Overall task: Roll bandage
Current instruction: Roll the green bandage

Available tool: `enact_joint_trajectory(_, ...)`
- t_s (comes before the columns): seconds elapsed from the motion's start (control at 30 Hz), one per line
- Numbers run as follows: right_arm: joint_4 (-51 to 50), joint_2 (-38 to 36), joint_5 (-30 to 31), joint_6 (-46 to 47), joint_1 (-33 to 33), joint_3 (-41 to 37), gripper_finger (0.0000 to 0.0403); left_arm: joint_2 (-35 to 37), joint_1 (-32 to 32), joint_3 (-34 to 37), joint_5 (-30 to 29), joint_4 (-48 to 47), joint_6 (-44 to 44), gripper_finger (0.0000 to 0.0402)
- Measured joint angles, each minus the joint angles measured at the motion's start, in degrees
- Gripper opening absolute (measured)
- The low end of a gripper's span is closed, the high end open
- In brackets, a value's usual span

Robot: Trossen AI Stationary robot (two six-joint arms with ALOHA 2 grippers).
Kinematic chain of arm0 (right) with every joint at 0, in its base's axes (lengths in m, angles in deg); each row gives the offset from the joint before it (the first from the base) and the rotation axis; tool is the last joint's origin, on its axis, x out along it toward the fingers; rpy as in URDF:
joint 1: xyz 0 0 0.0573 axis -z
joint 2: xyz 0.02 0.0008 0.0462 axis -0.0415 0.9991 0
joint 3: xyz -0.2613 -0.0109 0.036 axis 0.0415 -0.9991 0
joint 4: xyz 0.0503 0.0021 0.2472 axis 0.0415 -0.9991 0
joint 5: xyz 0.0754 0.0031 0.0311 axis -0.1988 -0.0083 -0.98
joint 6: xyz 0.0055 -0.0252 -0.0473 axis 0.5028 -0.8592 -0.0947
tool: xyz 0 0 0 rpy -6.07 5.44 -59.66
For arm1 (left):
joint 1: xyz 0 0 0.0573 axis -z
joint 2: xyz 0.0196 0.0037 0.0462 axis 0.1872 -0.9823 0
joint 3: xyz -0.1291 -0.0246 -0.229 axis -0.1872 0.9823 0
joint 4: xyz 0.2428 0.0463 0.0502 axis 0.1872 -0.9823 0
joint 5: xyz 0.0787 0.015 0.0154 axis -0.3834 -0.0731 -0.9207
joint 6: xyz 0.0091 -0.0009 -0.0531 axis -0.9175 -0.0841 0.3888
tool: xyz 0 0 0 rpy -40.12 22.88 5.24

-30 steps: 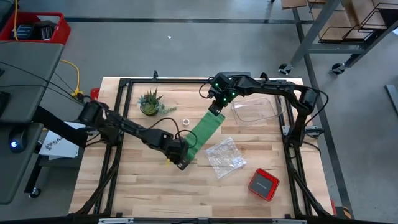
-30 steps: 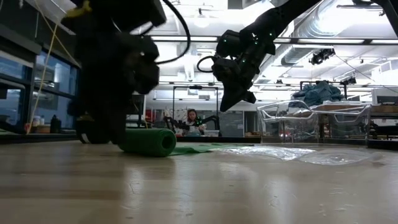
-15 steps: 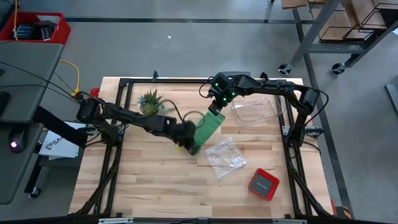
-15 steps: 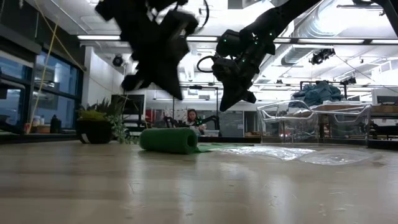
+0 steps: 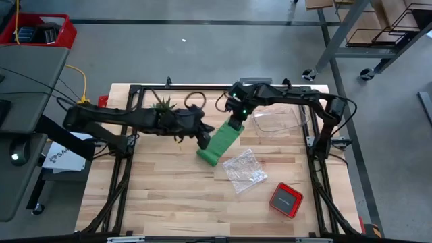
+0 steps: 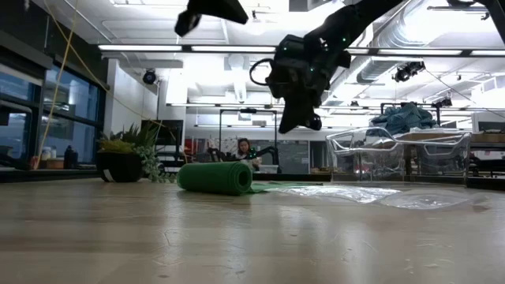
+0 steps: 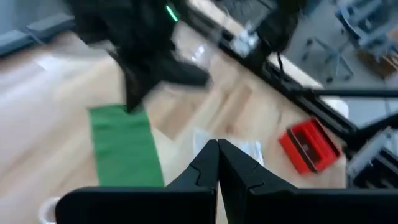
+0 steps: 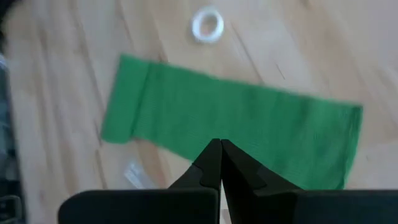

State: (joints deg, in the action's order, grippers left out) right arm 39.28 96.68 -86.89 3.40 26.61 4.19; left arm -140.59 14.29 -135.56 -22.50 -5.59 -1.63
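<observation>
A clear plastic tub (image 5: pixel 277 120) sits at the far right of the tabletop (image 5: pixel 162 196), and nothing shows inside it from above; a small potted plant (image 5: pixel 163 111) stands at the far left, and a red case (image 5: pixel 286 200) lies closed near the front right. The bandage (image 5: pixel 220 143) lies mid-table, one end wound into a fat roll toward the front, the rest a flat green strip running back toward the tub. The left pincer (image 5: pixel 202 140) hangs above the tabletop just beside the roll, fingers pressed together, clasping nothing. The right pincer (image 5: pixel 234 125) hovers over the strip's far end, also closed and empty. A white tape ring (image 8: pixel 207 25) lies beside the strip and a crinkly clear bag (image 5: pixel 243 170) just right of the roll. The left wrist view is smeared.
</observation>
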Motion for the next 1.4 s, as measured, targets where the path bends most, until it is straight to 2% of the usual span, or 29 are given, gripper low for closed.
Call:
enact_joint_trajectory(0.07, -0.64, 0.96, 2.9, 0.61, -1.01, 0.0, 0.0, 1.29, -0.06, 0.0, -2.36, -0.23, -0.01, 0.0)
enact_joint_trajectory(0.2, 1.29, 4.89, 3.74, 2.86, -2.14, 0.0, 0.0, 2.19, -0.14, 0.0, -4.72, -1.87, 0.49, 0.0)
enact_joint_trajectory(0.5, 2.68, 10.95, 9.99, 5.57, -3.38, 0.0, 0.0, 2.12, -0.12, 0.0, -4.34, -2.9, 3.49, 0.0)
enact_joint_trajectory(0.93, -0.41, 11.43, 22.98, 4.07, -4.03, 0.09, 0.0, 2.12, -0.1, 0.02, -3.18, -3.11, 3.51, 0.0)
enact_joint_trajectory(1.4, 0.5, 11.21, 22.32, 5.82, -3.98, 0.02, 0.0, 2.12, -0.06, 0.02, -2.23, -9.85, 3.49, 0.0)
